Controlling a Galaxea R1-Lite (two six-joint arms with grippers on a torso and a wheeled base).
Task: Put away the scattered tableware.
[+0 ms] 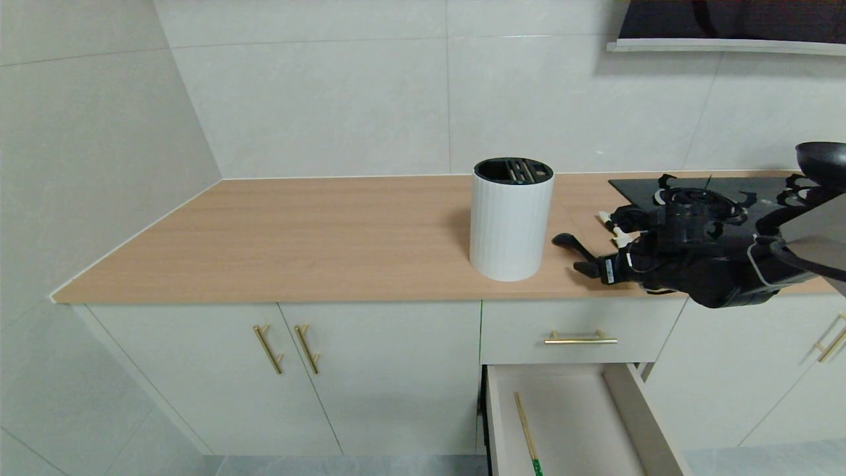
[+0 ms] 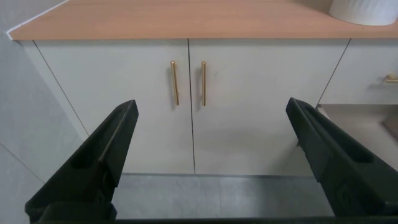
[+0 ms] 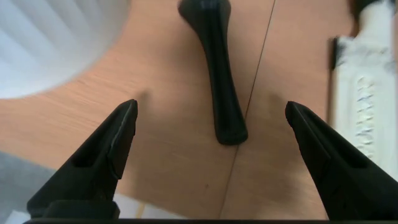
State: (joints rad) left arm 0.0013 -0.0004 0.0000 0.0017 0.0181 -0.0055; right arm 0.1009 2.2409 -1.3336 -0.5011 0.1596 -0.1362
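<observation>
Tableware shot: black utensil [image 1: 574,246] just right of the white holder [image 1: 511,228]
It lies flat on the tabletop [image 1: 330,238], long axis slanting away from the holder, handle end pointing at the right gripper [image 3: 210,104], jaws spread wide and empty. Left gripper [image 2: 211,106] hangs lower than the holder, jaws released too.

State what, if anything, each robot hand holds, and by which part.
Nothing is held. The right hand is open above the slim black utensil lying on the wooden counter; the left hand is open too.
</observation>
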